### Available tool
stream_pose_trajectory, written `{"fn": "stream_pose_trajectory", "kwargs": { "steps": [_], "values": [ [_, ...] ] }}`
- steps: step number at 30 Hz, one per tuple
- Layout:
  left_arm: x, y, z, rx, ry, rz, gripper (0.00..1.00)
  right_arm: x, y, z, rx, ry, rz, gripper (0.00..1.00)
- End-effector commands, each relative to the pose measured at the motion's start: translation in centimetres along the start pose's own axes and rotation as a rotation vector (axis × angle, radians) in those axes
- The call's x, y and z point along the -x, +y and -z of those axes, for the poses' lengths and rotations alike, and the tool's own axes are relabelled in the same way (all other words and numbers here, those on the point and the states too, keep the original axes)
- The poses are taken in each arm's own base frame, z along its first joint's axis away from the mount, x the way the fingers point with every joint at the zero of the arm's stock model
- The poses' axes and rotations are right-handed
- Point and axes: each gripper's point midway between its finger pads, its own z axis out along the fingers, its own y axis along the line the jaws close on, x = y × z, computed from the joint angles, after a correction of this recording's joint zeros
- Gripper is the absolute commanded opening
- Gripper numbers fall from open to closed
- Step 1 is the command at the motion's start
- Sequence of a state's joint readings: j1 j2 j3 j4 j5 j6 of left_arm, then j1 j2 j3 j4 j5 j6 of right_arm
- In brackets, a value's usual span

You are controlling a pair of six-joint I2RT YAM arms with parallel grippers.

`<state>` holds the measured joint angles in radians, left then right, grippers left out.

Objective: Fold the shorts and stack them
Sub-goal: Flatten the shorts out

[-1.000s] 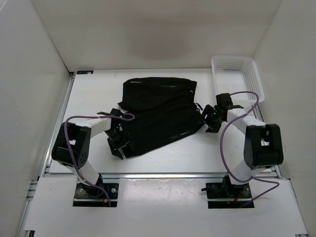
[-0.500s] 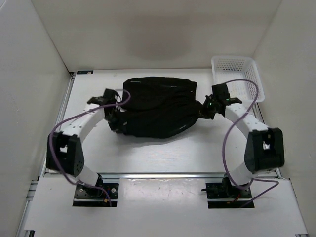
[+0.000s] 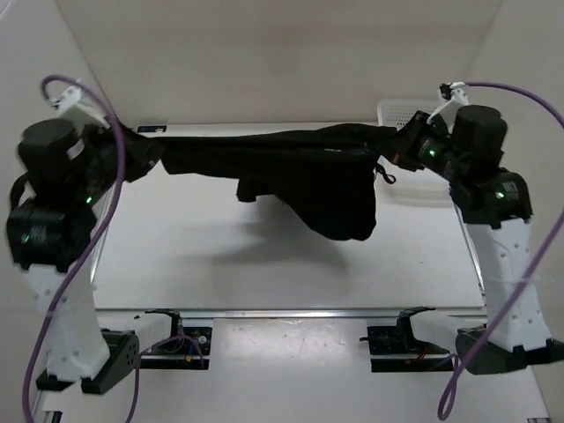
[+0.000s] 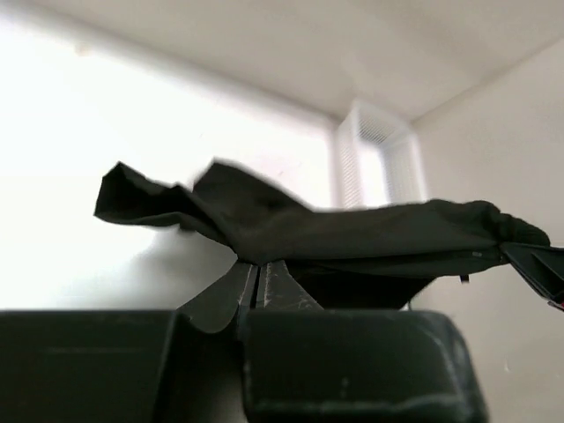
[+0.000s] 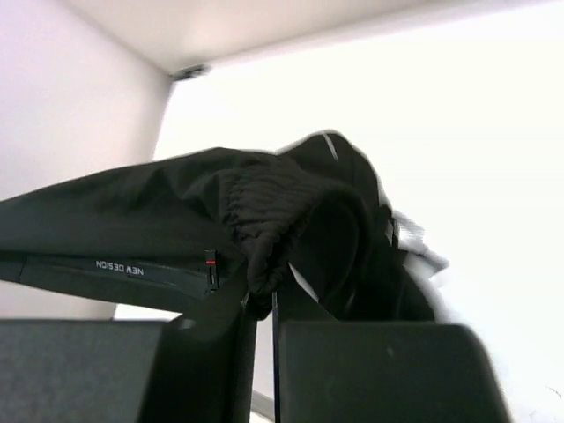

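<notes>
Both hands clamped on the black shorts, which hang stretched between them

The left hand, at 10 o'clock in the overhead view, pinches one end of the shorts between closed fingers; its wrist view shows the cloth caught right at the fingertips. The right hand, at 2 o'clock, grips the other end, with ribbed waistband bunched over its fingertips in its own view and small pale lettering and a red tab on the cloth nearby. The shorts run from hand to hand as a taut band above the counter, with a loose fold sagging toward 6 o'clock, nearer the right hand. A white mesh basket sits behind the right hand at 2 o'clock, mostly hidden
</notes>
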<state>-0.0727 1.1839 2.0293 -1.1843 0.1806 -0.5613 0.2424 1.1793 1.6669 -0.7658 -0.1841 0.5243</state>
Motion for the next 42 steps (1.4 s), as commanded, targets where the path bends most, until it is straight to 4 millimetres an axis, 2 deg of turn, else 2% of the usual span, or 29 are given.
{"fn": "stream_pose_trajectory", "kwargs": {
  "steps": [1,3,4,7,9,11,16,17,19,20,21,22,23,24,25,26,27,28,29,30,31,32,33,34,36,37,38,40,42],
  "values": [
    [1.9,0.1,5.4,0.04,-0.141,-0.025,0.1,0.8,2.1,6.2,0.032,-0.034,0.088,0.0],
    [3.2,-0.2,8.5,0.047,-0.247,-0.023,0.1,1.2,3.8,8.3,0.093,-0.044,0.1,0.0],
    [4.2,-0.8,10.0,0.034,-0.304,-0.027,0.1,1.7,5.1,10.5,0.126,-0.071,0.113,0.0],
    [6.0,-1.5,13.8,0.031,-0.422,-0.026,0.1,1.9,6.4,12.8,0.158,-0.086,0.123,0.0],
    [6.6,-1.4,14.6,0.041,-0.45,-0.021,0.1,1.6,6.6,13.6,0.163,-0.075,0.121,0.0],
    [6.8,-1.1,13.6,0.062,-0.438,-0.028,0.1,1.1,6.3,13.4,0.156,-0.062,0.117,0.0],
    [6.2,1.0,5.9,0.167,-0.297,-0.045,0.1,0.0,2.8,8.7,0.047,-0.016,0.085,0.0],
    [5.8,1.8,3.5,0.188,-0.264,-0.058,0.1,-1.2,1.2,6.6,0.01,0.035,0.068,0.0],
    [5.3,3.1,0.2,0.235,-0.226,-0.057,0.1,-1.4,-0.2,3.1,-0.015,0.053,0.05,0.0],
    [4.7,4.2,-2.8,0.267,-0.173,-0.07,0.1,-1.8,-0.8,1.6,-0.024,0.07,0.044,0.0],
    [4.2,5.4,-5.1,0.298,-0.145,-0.066,0.1,-3.5,-2.6,-1.7,-0.052,0.147,0.012,0.0],
    [3.8,6.4,-7.0,0.324,-0.118,-0.062,0.1,-3.3,-3.0,-3.7,-0.049,0.14,-0.001,0.0],
    [2.4,8.1,-10.6,0.356,-0.043,-0.057,0.1,-3.9,-3.6,-5.5,-0.048,0.168,-0.009,0.0],
    [1.7,9.4,-12.5,0.378,-0.006,-0.038,0.1,-5.1,-5.2,-9.0,-0.084,0.228,-0.053,0.0],
    [1.6,10.1,-14.5,0.382,0.01,-0.033,0.1,-5.0,-5.7,-11.0,-0.085,0.228,-0.066,0.0],
    [-1.1,12.5,-18.6,0.425,0.117,-0.024,0.1,-4.9,-6.7,-13.0,-0.101,0.236,-0.084,0.01],
    [-0.5,13.0,-20.4,0.421,0.113,-0.017,0.1,-7.0,-8.8,-17.1,-0.131,0.32,-0.125,0.21],
    [-0.6,14.1,-22.4,0.434,0.131,-0.009,0.12,-6.9,-10.0,-19.2,-0.148,0.334,-0.136,0.41],
    [-1.5,14.5,-24.5,0.421,0.18,0.001,0.29,-3.3,-8.5,-21.2,-0.107,0.261,-0.119,0.6],
    [-4.9,18.1,-28.9,0.474,0.291,0.024,0.72,-5.5,-11.4,-25.7,-0.13,0.342,-0.156,0.67],
    [-2.8,17.7,-30.2,0.451,0.251,0.027,0.82,-5.4,-11.0,-27.2,-0.109,0.365,-0.196,0.76],
    [-3.8,18.4,-31.5,0.452,0.288,0.035,0.88,-5.0,-10.8,-28.6,-0.087,0.366,-0.213,0.78],
    [-7.1,20.6,-33.1,0.497,0.39,0.053,0.91,-3.7,-10.6,-30.3,-0.046,0.344,-0.219,0.78],
    [-6.6,20.4,-33.4,0.49,0.376,0.051,0.92,-3.5,-10.7,-30.6,-0.045,0.344,-0.219,0.78],
    [-7.8,21.1,-33.3,0.505,0.404,0.055,0.92,-2.5,-10.2,-29.7,-0.047,0.313,-0.193,0.76],
    [-8.2,21.1,-32.7,0.499,0.392,0.053,0.92,-5.0,-11.5,-29.6,-0.095,0.353,-0.178,0.74],
    [-8.1,20.9,-32.2,0.491,0.378,0.051,0.92,-3.7,-10.6,-28.1,-0.091,0.312,-0.162,0.72],
    [-7.1,19.7,-29.9,0.469,0.344,0.036,0.92,-5.4,-10.8,-26.8,-0.111,0.337,-0.155,0.7],
    [-9.8,20.5,-28.2,0.495,0.419,0.051,0.89,-8.0,-12.3,-23.9,-0.182,0.373,-0.146,0.68]
  ]
}}
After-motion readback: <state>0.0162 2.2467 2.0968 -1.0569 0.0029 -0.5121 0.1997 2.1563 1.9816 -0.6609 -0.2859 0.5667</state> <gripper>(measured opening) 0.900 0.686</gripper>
